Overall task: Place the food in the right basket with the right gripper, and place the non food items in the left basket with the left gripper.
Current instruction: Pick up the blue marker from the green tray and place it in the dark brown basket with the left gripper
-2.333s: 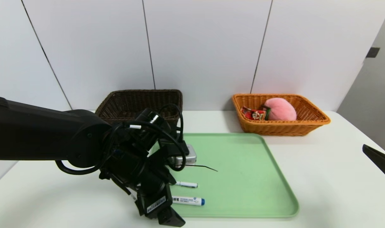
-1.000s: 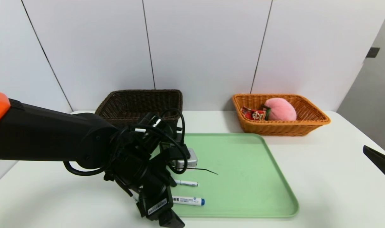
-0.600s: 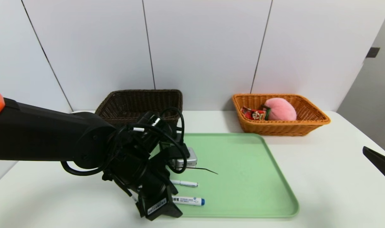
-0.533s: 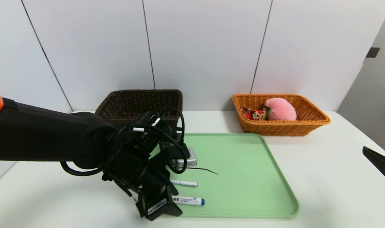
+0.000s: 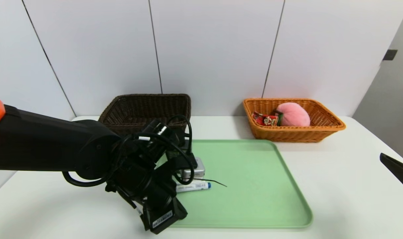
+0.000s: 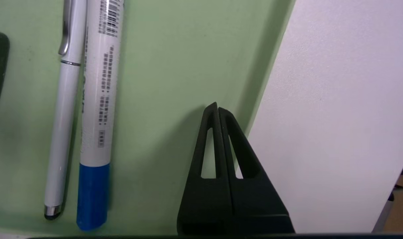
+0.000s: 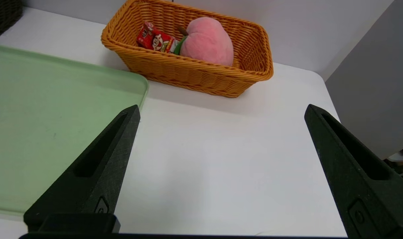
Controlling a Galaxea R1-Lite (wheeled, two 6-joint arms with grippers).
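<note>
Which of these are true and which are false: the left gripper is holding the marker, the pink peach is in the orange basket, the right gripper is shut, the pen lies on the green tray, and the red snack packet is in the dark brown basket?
The left gripper is holding the marker. False: the left gripper is shut with nothing in it, and the marker lies beside the pen.
The pink peach is in the orange basket. True.
The right gripper is shut. False: the right gripper is wide open, near the table's right side.
The pen lies on the green tray. True.
The red snack packet is in the dark brown basket. False: the snack packet is in the orange basket, beside the peach.
</note>
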